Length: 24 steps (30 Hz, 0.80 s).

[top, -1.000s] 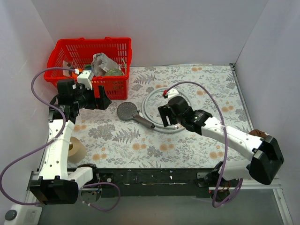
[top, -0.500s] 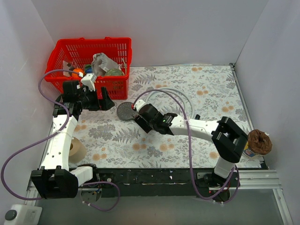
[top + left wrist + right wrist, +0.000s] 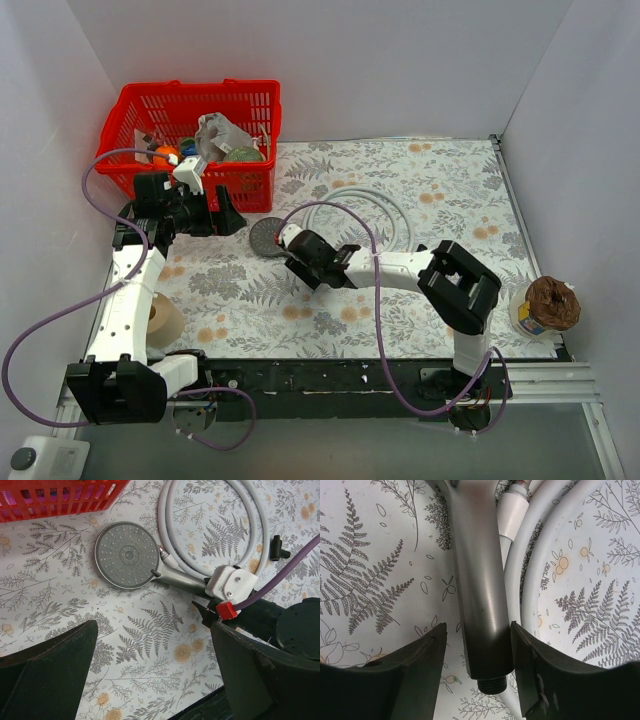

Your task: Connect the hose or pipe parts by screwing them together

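Note:
The grey round-faced shower head [image 3: 264,235] [image 3: 129,555] lies face up on the floral mat, its metallic handle [image 3: 182,578] [image 3: 481,600] pointing right. My right gripper [image 3: 305,262] [image 3: 479,632] straddles the handle near its threaded end [image 3: 491,685]. Its right finger touches the handle and a thin gap shows at the left finger, so it is open. The whitish hose [image 3: 385,205] [image 3: 260,525] [image 3: 520,580] lies coiled beside it, one end nut [image 3: 512,510] next to the handle. My left gripper [image 3: 215,215] [image 3: 154,630] hovers wide open and empty above the mat.
A red basket [image 3: 200,110] [image 3: 50,500] of odds and ends stands at the back left, close behind my left gripper. A tape roll [image 3: 160,318] lies near the left arm. A cup with a brown lid [image 3: 545,305] sits at the front right. A small black piece [image 3: 276,547] lies by the hose.
My right arm swung left from the hose coil to the shower head's handle and its jaws narrowed around it. The left arm shifted a little, then held still, open.

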{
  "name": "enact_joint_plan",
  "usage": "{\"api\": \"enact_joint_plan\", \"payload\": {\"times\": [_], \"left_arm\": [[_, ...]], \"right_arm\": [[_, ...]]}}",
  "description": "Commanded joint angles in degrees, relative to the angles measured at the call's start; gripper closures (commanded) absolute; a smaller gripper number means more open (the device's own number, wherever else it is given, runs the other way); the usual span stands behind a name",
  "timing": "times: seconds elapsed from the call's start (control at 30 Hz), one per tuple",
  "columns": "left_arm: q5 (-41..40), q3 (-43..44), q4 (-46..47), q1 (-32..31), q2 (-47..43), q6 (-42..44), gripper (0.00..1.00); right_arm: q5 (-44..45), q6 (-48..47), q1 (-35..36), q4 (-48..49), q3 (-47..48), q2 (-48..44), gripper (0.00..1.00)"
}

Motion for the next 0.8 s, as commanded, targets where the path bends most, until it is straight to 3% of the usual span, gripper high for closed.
{"api": "enact_joint_plan", "payload": {"times": [0.0, 0.07, 0.1, 0.17, 0.2, 0.23, 0.47, 0.77], "left_arm": [[1.97, -0.41, -0.74, 0.42, -2.30, -0.63, 0.02], [1.88, -0.32, -1.09, 0.42, -2.30, -0.98, 0.02], [1.88, -0.32, -1.18, 0.42, -2.13, -1.15, 0.02], [1.97, -0.59, -1.27, 0.42, -1.86, -1.59, 0.02], [1.54, -0.76, -1.18, 0.42, -1.60, -1.77, 0.02], [1.10, -1.03, -1.00, 0.42, -1.42, -2.29, 0.02], [1.88, -1.56, 0.75, 0.42, -0.02, -5.55, 0.02], [9.96, -0.15, -0.92, 0.42, 5.69, -8.62, 0.02]], "right_arm": [[-1.87, -0.35, 0.26, 2.82, 2.04, 1.28, 0.43], [-2.75, -0.18, 0.26, 2.73, 2.04, 1.72, 0.53], [-3.62, 0.00, 0.26, 2.73, 1.95, 1.72, 0.65], [-3.98, 0.61, 0.61, 2.38, 1.95, 1.46, 0.78], [-3.89, 0.70, 0.70, 2.38, 1.69, 1.20, 0.92], [-3.37, 0.88, 1.05, 2.47, 1.43, 0.50, 0.98], [4.35, 7.72, 3.95, -0.16, 0.37, -6.27, 0.99], [6.65, 21.88, 4.57, -0.78, -6.21, -19.36, 0.99]]}}
